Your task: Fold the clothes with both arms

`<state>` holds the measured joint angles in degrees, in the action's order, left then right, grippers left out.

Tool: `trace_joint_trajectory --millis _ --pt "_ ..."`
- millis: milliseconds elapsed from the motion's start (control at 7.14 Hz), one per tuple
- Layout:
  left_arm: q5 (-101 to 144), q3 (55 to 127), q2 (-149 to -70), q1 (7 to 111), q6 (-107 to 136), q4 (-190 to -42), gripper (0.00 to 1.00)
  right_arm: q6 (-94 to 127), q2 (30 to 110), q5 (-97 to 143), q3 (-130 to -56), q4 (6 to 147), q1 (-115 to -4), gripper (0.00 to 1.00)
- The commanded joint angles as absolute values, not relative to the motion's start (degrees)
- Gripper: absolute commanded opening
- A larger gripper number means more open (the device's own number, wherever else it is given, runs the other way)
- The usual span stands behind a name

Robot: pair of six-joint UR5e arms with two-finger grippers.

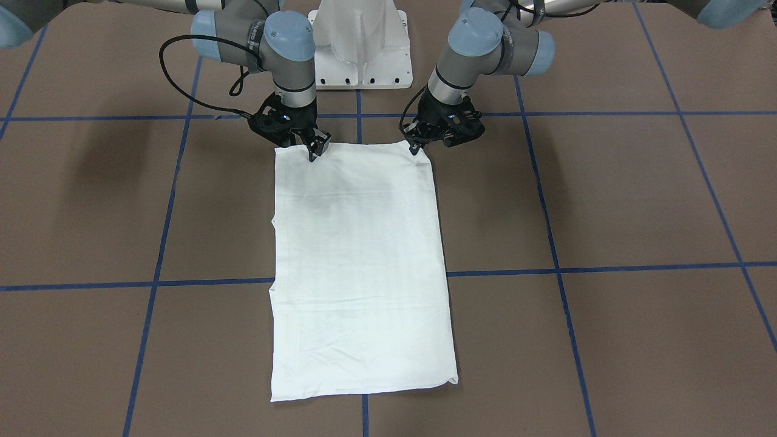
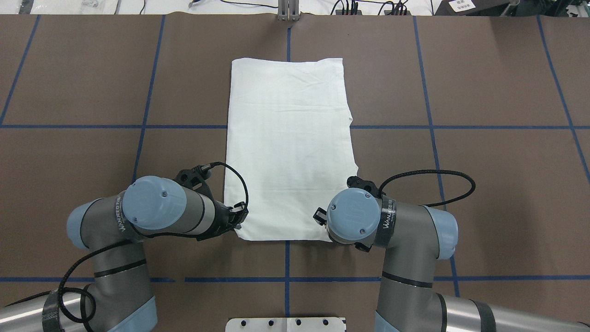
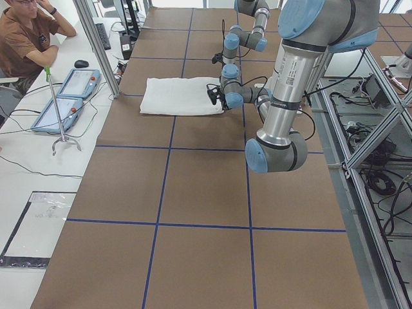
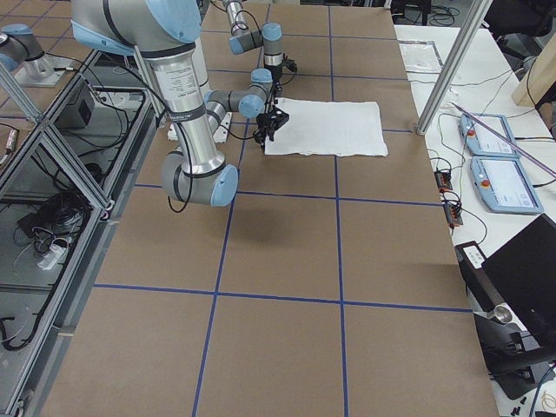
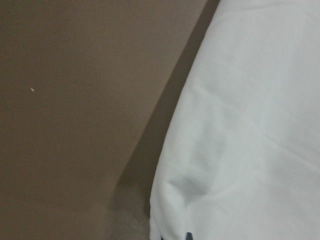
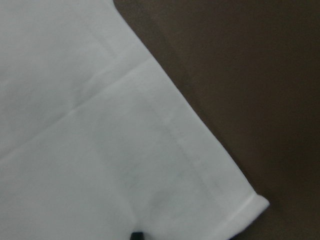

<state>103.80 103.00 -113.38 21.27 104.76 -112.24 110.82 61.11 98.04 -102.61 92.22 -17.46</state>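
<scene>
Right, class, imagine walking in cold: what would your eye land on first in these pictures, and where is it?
A white shirt, folded into a long rectangle, lies flat at the middle of the blue-gridded brown table. The left gripper and the right gripper are down at the two corners of its edge nearest the robot. Whether they pinch the cloth cannot be told.

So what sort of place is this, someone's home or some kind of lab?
Most likely a robotics lab or test cell: a table marked with a blue tape grid, aluminium frame posts, and a seated operator beside control pendants.
</scene>
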Motion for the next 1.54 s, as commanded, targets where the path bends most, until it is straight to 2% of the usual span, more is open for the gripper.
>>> trace_joint_trajectory --millis 0,280,420,980,1400 --pt "103.8 103.0 -113.4 21.3 104.8 -112.2 0.0 110.7 61.1 98.2 -103.2 92.4 -17.6 0.19" --pt "103.8 102.9 -113.4 21.2 104.8 -112.2 0.0 110.7 61.1 98.3 -103.3 92.2 -17.6 0.02" --pt "103.8 102.9 -113.4 21.2 104.8 -112.3 0.0 110.7 60.8 98.3 -103.3 92.2 -17.8 0.0" --pt "104.0 105.5 -113.6 21.3 105.4 -112.1 0.0 110.9 61.7 98.7 -105.6 91.8 -18.2 0.0" --pt "104.6 113.3 -112.6 19.8 105.6 -109.3 0.0 110.9 66.9 101.0 -115.9 91.8 -16.6 0.0"
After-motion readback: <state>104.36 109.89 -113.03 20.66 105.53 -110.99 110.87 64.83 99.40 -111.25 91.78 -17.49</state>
